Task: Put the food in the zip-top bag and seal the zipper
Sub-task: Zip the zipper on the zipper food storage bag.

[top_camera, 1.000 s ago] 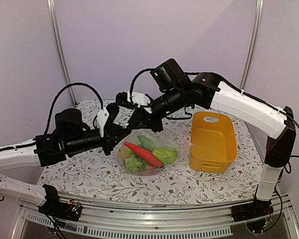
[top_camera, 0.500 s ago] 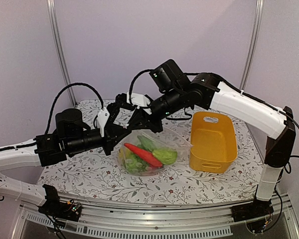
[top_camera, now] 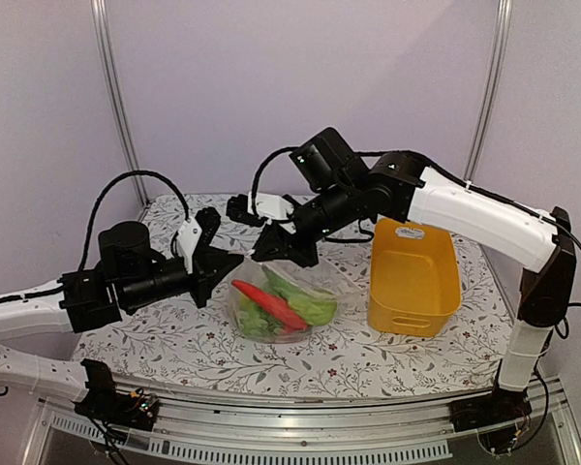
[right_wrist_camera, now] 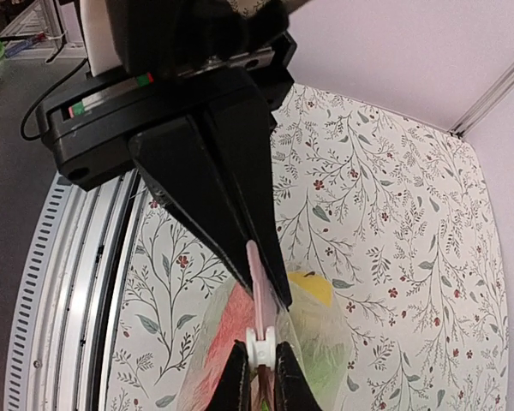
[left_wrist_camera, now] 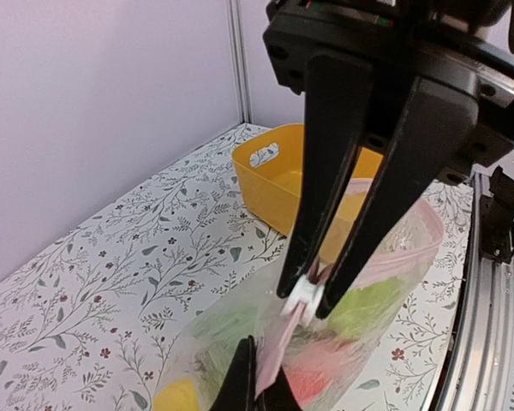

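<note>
The zip-top bag hangs between both grippers, its bottom on the table. The food shows through it: a red-orange carrot, green pieces and a yellow piece. My left gripper is shut on the end of the pink zipper. My right gripper is shut on the zipper's white slider, a short way along the strip from the left gripper. In the top view the left gripper and right gripper nearly meet above the bag's left end.
A yellow basket stands right of the bag, close to the right arm's forearm. The floral tablecloth covers the table. The metal rail runs along the near edge.
The right gripper has moved down a little. The left arm drew back to the left. The bag's mouth is drawn together and the bag looks narrower.
</note>
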Controlling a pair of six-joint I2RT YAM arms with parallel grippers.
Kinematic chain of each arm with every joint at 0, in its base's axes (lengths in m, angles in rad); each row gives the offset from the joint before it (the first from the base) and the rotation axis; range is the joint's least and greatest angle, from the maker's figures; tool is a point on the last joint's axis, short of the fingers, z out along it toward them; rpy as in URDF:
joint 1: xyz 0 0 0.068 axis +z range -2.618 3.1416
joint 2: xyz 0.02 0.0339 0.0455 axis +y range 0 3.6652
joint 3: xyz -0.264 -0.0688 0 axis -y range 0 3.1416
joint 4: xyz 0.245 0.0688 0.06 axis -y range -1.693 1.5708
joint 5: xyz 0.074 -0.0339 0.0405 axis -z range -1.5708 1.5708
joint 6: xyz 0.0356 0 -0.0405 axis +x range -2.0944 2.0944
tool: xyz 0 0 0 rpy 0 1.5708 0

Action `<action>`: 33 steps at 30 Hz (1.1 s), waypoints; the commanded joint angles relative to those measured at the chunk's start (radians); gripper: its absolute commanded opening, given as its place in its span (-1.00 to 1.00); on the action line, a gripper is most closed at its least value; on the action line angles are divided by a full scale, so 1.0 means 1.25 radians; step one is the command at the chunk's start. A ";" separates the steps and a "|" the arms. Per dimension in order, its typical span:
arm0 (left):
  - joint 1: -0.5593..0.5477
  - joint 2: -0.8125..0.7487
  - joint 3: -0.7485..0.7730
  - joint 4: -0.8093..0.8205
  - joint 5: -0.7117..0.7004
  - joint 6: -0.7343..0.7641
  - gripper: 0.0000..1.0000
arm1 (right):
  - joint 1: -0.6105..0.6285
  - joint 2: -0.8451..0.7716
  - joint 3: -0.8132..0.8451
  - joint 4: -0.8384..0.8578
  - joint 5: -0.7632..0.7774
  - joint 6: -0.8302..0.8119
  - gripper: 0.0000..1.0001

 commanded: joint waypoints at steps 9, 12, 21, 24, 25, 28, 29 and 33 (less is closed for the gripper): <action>0.059 -0.078 -0.027 0.003 -0.101 0.000 -1.00 | -0.103 -0.127 -0.186 -0.150 0.050 -0.001 -1.00; 0.071 -0.081 -0.028 -0.003 -0.097 -0.002 -1.00 | -0.118 -0.165 -0.236 -0.154 0.060 -0.005 -1.00; 0.088 -0.073 -0.026 -0.003 -0.084 -0.003 -1.00 | -0.163 -0.242 -0.339 -0.166 0.059 -0.005 -0.99; 0.091 -0.072 -0.026 -0.002 -0.081 -0.002 -1.00 | -0.174 -0.260 -0.364 -0.168 0.063 -0.006 -0.99; 0.093 -0.073 -0.026 -0.002 -0.081 -0.001 -1.00 | -0.178 -0.265 -0.371 -0.169 0.062 -0.006 -0.99; 0.096 -0.076 -0.027 -0.004 -0.080 0.001 -1.00 | -0.188 -0.273 -0.389 -0.179 0.059 -0.008 -0.99; 0.097 -0.078 -0.028 -0.004 -0.080 0.002 -1.00 | -0.191 -0.275 -0.395 -0.181 0.058 -0.010 -0.99; 0.102 -0.081 -0.032 -0.005 -0.079 0.001 -1.00 | -0.203 -0.283 -0.414 -0.189 0.057 -0.016 -0.98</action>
